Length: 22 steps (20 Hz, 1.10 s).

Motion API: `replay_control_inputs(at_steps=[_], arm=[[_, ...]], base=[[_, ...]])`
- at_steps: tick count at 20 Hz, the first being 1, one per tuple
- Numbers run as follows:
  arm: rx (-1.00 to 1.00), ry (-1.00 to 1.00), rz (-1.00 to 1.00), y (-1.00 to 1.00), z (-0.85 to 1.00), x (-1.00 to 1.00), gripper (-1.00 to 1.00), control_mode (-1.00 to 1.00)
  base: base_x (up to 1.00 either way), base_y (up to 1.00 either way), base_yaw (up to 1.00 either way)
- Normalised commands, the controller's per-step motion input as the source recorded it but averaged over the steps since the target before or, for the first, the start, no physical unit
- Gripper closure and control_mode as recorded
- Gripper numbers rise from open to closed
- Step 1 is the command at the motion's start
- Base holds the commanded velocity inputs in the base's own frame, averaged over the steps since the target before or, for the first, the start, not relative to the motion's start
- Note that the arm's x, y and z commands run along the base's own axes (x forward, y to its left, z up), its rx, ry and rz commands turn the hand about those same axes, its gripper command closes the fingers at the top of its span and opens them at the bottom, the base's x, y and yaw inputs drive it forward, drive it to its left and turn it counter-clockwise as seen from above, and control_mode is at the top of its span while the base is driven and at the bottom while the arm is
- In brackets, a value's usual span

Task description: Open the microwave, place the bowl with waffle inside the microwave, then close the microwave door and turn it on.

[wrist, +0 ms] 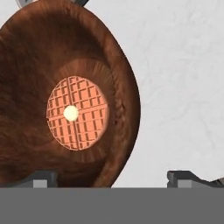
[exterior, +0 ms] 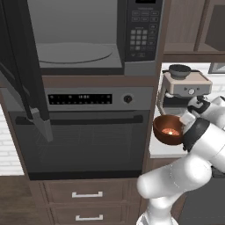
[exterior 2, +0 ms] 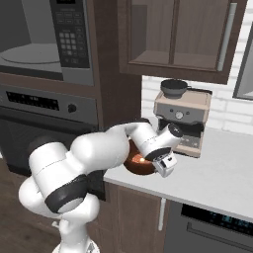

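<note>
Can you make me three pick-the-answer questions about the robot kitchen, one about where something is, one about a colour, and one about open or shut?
1. Where is the bowl?
A. on the white counter beside the coffee machine
B. inside the microwave
C. on the floor

2. What colour is the waffle?
A. blue
B. orange-tan
C. green

3. How is the microwave door?
A. shut
B. missing
C. swung open

Answers:
1 A, the bowl sits at the counter's edge, and the microwave has a bare turntable.
2 B, the hand view shows an orange-tan grid with a pale dot in the middle.
3 C, the grey inside shows and the door hangs out to the left.
</note>
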Motion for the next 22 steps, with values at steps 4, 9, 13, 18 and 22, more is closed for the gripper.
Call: replay_control_inputs(at_steps=[4,9,13,18,22], arm=[[0.00,0.00,0.01,-0.01,-0.17,0.24,-1.00,-1.00],[-0.04,0.00,0.00,0.00,-0.32,0.20,-1.00,-1.00],[-0.06,0.00,0.00,0.00,-0.39,0.19,-1.00,-1.00],[-0.06,0.00,0.00,0.00,-0.32,0.15,-1.00,-1.00],[-0.13,0.00,0.00,0.16,-0.12,0.02,1.00,-1.00]], base=[[0.00,0.00,0.00],[0.00,0.00,0.00],[0.00,0.00,0.00],[0.00,0.00,0.00],[0.00,0.00,0.00]])
